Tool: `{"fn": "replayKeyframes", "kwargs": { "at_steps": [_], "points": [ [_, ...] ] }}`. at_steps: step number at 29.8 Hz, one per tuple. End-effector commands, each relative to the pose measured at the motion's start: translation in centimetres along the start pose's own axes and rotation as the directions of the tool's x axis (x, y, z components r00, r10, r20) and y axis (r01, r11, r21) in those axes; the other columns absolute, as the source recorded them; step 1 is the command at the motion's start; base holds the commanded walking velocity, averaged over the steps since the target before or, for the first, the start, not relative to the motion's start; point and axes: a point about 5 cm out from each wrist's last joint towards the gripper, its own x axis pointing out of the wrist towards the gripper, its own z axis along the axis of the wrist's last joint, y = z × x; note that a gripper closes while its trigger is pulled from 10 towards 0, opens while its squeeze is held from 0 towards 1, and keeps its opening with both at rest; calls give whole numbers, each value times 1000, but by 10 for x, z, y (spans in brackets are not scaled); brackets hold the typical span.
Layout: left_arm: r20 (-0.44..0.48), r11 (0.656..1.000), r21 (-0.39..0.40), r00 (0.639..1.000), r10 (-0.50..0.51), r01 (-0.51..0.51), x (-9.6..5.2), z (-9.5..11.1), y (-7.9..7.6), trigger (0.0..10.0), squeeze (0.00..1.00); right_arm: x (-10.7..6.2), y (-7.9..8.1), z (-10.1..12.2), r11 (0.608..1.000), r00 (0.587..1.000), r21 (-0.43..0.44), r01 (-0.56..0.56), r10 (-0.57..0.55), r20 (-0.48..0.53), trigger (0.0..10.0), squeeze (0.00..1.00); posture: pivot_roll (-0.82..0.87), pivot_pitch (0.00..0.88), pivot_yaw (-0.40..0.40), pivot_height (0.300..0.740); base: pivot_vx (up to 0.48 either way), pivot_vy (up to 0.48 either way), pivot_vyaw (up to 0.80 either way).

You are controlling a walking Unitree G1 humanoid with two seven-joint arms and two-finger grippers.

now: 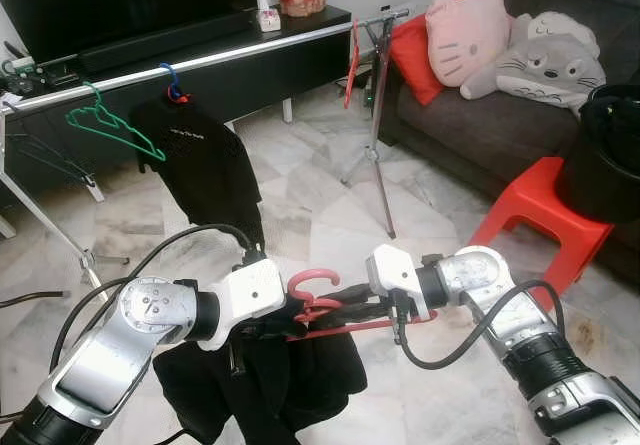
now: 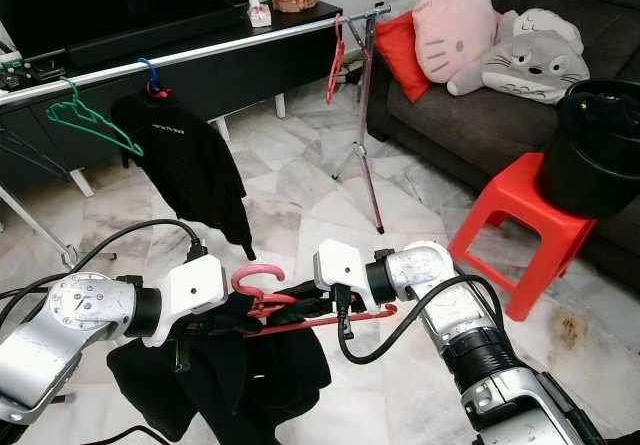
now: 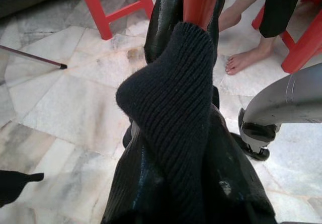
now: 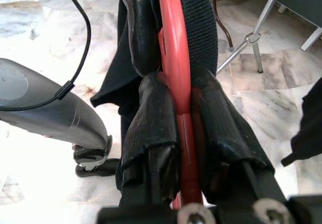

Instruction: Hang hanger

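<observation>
Above the marble floor (image 1: pixel 300 205), in front of the clothes rail (image 1: pixel 200 62): red hanger (image 1: pixel 345 325) with black knit garment (image 1: pixel 270 375), held between both arms. Right gripper (image 4: pixel 183 108) clamped on the hanger's bar, fingers (image 4: pixel 151 113) either side. Left gripper (image 1: pixel 285 320) buried in the garment beside the pink hook (image 1: pixel 312 283); open or closed, cannot tell.

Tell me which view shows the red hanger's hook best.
The left eye view: the hook curls up in full between the left claw and right claw. The right eye view shows it equally whole. The right wrist view shows the hanger's bar clamped between the fingers, the left wrist view a red stub above black knit.
</observation>
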Motion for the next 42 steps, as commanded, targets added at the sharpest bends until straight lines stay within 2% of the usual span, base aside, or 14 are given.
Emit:
{"fn": "replayKeyframes", "kwargs": {
  "at_steps": [1, 3, 4, 5, 6, 7, 17, 22, 26, 35, 40, 41, 42],
  "points": [
    [99, 997, 58, 994, -54, 48, 1, 23, -4, 10000, 0, 2, -7, 1, 997, 997, 6, 75, -75, -6, 0, 0, -75, 0, 33, 740, 0, 0, 0],
    [100, 997, 56, 993, -56, 50, 1, 23, -4, 10000, 0, 3, -6, 1, 997, 997, 7, 74, -74, -6, 0, 0, -73, 0, 34, 740, 0, 0, 0],
    [105, 997, 50, 992, -66, 61, 0, 23, -5, 10000, 635, 4, -6, 1, 997, 997, 8, 72, -72, -3, 0, 0, -74, 0, 35, 740, 0, 0, 0],
    [105, 997, 50, 992, -66, 61, 0, 23, -5, 10000, 635, 4, -6, 1, 997, 997, 8, 72, -72, -3, 0, 0, -74, 0, 35, 740, 0, 0, 0],
    [106, 997, 48, 992, -69, 64, 0, 24, -5, 10000, 996, 4, -6, 1, 997, 997, 8, 72, -72, -2, 0, 0, -74, 0, 35, 740, 0, 0, 0],
    [107, 997, 44, 992, -73, 69, 0, 23, -5, 10000, 1000, 4, -6, 1, 997, 997, 9, 77, -77, 0, 0, 0, -74, 0, 35, 740, 0, 0, 0],
    [110, 995, 36, 989, -97, 93, -2, 24, -7, 10000, 1000, 4, -8, 0, 995, 995, 17, 103, -103, 7, 0, 0, -71, 0, 36, 740, 0, 0, 0],
    [95, 995, 34, 991, -99, 96, -7, 22, -6, 10000, 1000, 3, -10, -4, 988, 988, 31, 153, -153, 3, 0, 0, -70, 0, 36, 740, 0, 0, 0],
    [82, 998, 28, 995, -54, 52, -13, 19, 0, 10000, 1000, 1, -12, -7, 977, 979, 56, 204, -204, 7, 0, 0, -67, 0, 34, 740, 0, 0, 0],
    [77, 999, 24, 997, -27, 25, -17, 18, 4, 10000, 1000, 3, -9, -13, 972, 975, 82, 219, -221, 6, 0, 0, -62, 0, 34, 740, 0, 0, 0],
    [44, 993, 76, 995, 86, -89, -15, 17, 16, 10000, 1000, 7, -7, -14, 967, 971, 108, 233, -236, 24, 0, 0, -64, 0, 36, 740, 0, 0, 0],
    [48, 989, 84, 992, 118, -121, -15, 17, 19, 10000, 208, 8, -7, -14, 966, 971, 110, 234, -238, 26, 0, 0, -64, 0, 36, 740, 0, 0, 0],
    [49, 986, 91, 989, 136, -140, -14, 17, 21, 10000, 0, 8, -7, -14, 965, 970, 111, 237, -242, 28, 0, 0, -64, 0, 36, 740, 0, 0, 0]
  ]
}}
